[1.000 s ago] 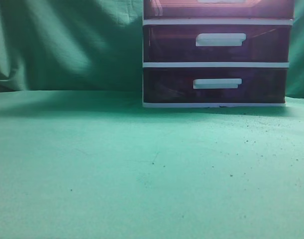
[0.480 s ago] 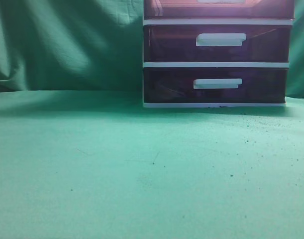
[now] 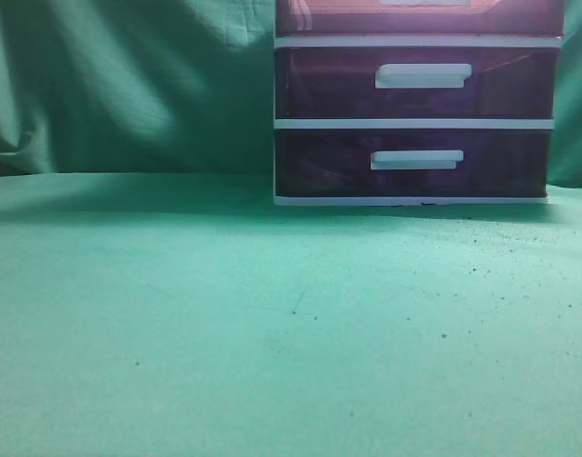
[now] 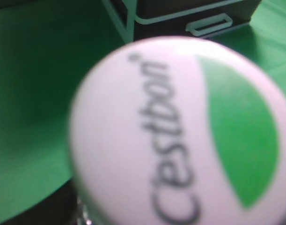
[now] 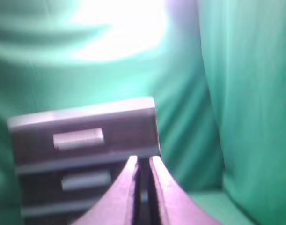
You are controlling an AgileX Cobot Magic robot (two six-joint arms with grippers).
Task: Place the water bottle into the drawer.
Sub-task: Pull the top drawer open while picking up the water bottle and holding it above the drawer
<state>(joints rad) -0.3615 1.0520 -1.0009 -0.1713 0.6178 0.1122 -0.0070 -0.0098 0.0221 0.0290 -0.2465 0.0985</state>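
A white bottle cap point(image 4: 180, 133) printed with a green swoosh and the word "C'estbon" fills the left wrist view; the water bottle beneath it is hidden, and so is the left end effector, so whether it grips the bottle cannot be told. The drawer point(image 3: 419, 15), topmost of the white-framed stack, sits at the upper edge of the exterior view, its front apparently flush with the frame. The right end effector point(image 5: 142, 161) hangs before the stack with its fingers nearly pressed together, holding nothing. The green surface point(image 3: 224, 314) lies ahead of the cabinet. Likely risk: if the drawer is not pulled out first, the bottle would knock against its closed front.
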